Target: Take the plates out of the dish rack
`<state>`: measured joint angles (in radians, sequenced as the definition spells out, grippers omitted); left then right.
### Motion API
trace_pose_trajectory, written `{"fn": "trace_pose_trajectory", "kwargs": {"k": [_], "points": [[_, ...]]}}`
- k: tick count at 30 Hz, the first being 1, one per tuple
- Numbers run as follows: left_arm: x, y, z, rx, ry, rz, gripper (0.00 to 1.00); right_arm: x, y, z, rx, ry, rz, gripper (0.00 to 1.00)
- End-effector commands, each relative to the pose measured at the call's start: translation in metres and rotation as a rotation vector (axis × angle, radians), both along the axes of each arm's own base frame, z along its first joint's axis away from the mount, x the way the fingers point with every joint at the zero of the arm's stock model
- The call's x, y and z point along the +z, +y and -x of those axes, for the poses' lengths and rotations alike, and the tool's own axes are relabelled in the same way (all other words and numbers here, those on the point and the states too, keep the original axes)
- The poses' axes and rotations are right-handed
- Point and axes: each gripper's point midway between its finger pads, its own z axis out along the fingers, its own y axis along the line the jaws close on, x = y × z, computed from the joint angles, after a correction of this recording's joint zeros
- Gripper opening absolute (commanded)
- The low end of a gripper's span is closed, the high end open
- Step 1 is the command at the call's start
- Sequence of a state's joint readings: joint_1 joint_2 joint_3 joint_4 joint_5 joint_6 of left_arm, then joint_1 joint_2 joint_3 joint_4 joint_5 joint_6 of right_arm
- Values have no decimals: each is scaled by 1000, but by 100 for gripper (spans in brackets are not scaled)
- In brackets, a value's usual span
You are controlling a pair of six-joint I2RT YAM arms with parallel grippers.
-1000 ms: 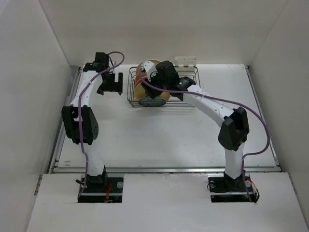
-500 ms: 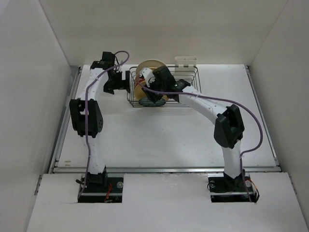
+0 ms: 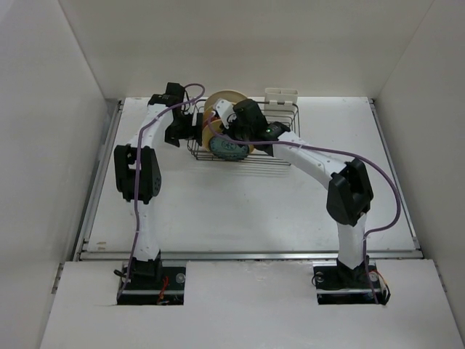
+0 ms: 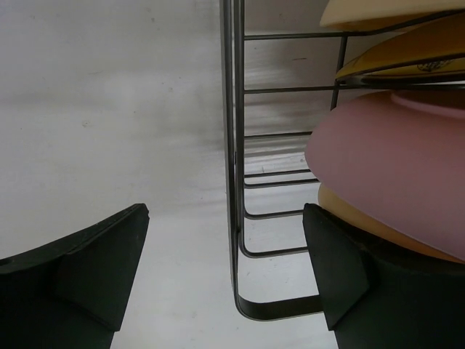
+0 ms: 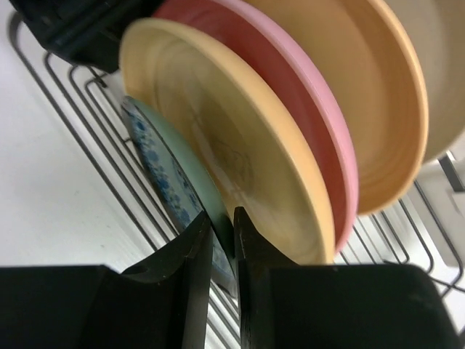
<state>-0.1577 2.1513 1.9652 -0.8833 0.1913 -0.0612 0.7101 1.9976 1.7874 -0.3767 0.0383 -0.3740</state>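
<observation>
Right tool (image 5: 221, 227): is pinching the rim of the teal-green plate (image 5: 163, 182), fingers pressed close on it.
Teal-green plate: is standing at the near end of the row in the dish rack (image 3: 251, 157) on the desk (image 3: 240, 211).
Behind it: the peach-yellow plate (image 5: 218, 138) is sitting just beside it, then the pink plate (image 5: 312, 123).
Left tool (image 4: 225, 218): is hanging spread, straddling the rack's left wall.
Risk: the thin rim may slip from the pinch, and lifting could drag the peach-yellow plate along.
Writing: none readable.
</observation>
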Motion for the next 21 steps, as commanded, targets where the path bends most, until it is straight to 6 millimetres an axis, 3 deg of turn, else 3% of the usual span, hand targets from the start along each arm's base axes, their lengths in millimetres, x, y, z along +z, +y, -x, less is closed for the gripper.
{"fn": "trace_pose_trajectory", "kwargs": {"k": [1,3,4,7,9,10,14,20,21], "points": [[16,-12,3,-9,-29,6,83,22,-18,-3,-84,-61,2,0],[13,-12,5,0,-17,7,80,41,-22,-5,-100,-108,-14,0],[13,-12,5,8,-15,10,77,38,-21,-3,-102,-107,-3,0],[17,-12,5,17,-22,15,77,62,-26,-1,-121,-155,-35,0],[19,-8,6,26,-31,-6,77,67,-27,2,-134,-182,-46,0],[22,-7,9,26,-34,-6,77,81,-31,3,-147,-209,-66,0],[29,-10,12,20,-49,-11,82,107,-36,9,-182,-262,-130,0],[43,-3,13,34,-85,-35,83,122,-48,13,-242,-283,-167,0],[43,-1,13,38,-87,-45,83,117,-48,14,-250,-266,-173,0]]}}
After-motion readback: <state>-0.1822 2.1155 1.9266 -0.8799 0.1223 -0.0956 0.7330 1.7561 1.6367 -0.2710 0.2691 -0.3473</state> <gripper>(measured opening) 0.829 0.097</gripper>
